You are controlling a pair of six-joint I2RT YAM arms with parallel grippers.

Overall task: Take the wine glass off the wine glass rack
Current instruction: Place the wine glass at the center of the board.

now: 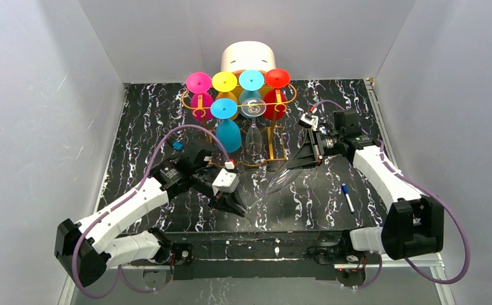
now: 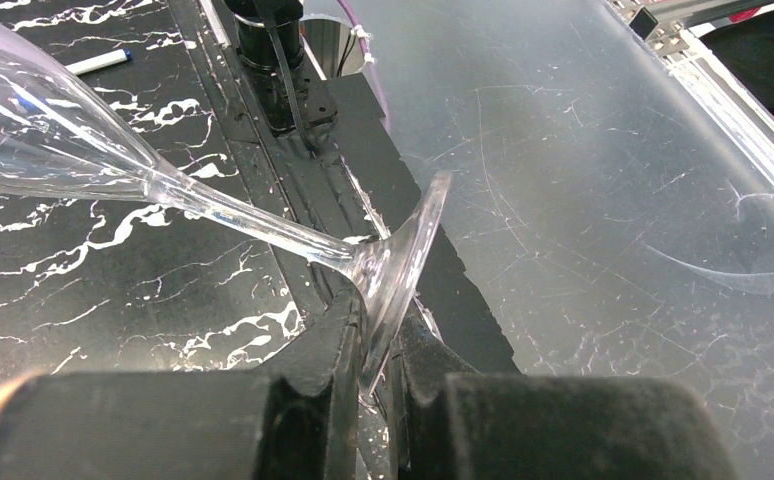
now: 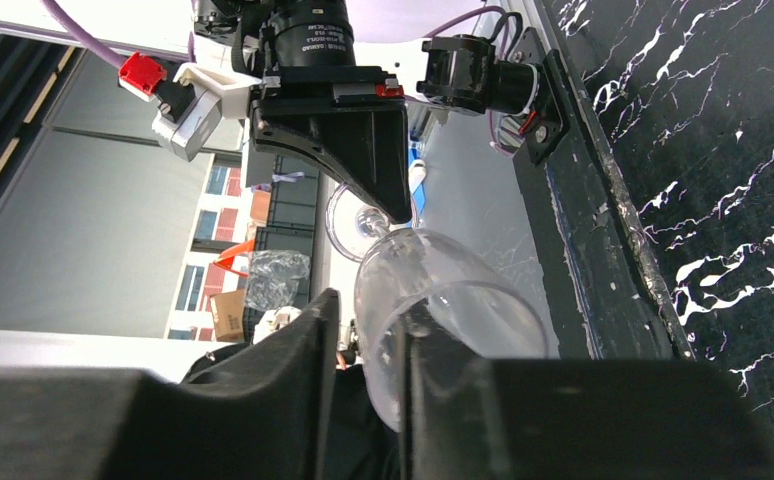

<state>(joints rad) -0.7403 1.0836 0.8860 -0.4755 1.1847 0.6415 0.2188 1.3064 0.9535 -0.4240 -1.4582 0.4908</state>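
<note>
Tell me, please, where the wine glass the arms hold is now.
In the top view the wine glass hangs slanted mid-table, in front of the rack, its foot pinched by the left gripper and its bowl by the right gripper.

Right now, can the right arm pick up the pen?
Probably not yet: the right fingers are shut on the clear glass. The pen lies uncovered beside that arm, so it likely could after letting go.

Wine glass (image 2: 223, 208) bowl partly off-frame (left wrist)
</note>
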